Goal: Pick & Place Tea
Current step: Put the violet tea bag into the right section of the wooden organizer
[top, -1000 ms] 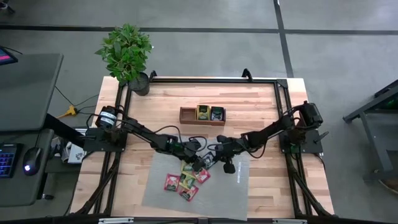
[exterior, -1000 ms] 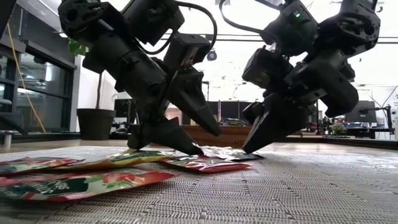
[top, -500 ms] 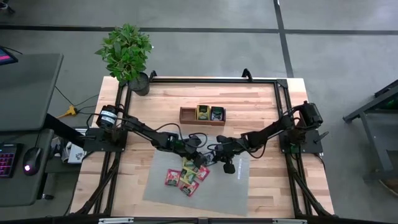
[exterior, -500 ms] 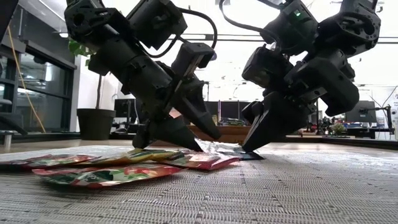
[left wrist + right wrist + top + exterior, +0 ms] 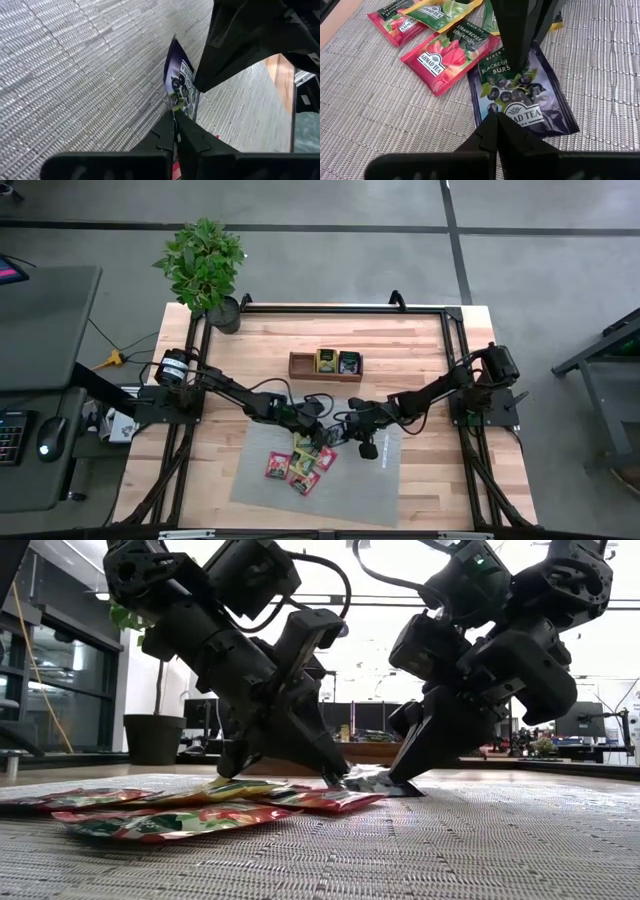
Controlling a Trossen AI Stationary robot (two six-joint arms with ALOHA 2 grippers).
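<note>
**Left pinch on the dark sachet: hold looks thin**

We have both grippers down on the mat (image 5: 355,480), tips near each other. The left gripper (image 5: 175,117) has its fingers pressed together on an edge of the dark blackcurrant sachet (image 5: 522,97); from its wrist view the sachet stands tilted up off the weave, caught at one margin only. The right gripper (image 5: 496,120) is pressed together too, tip resting on or just above the same sachet. We can't tell which.

Other sachets (image 5: 298,467) lie clustered just beside on the mat; the tray (image 5: 300,366) with two sachets already in it sits well apart, toward the far side.

Risks as we judge them:
- Edge-only pinch: foil slips out on lift.
- Right tip pinning the sachet while left pulls: tear or drop.
- The strawberry sachet (image 5: 449,56) touches the dark one and may drag along.
- Arms close together: collision on retreat.
</note>
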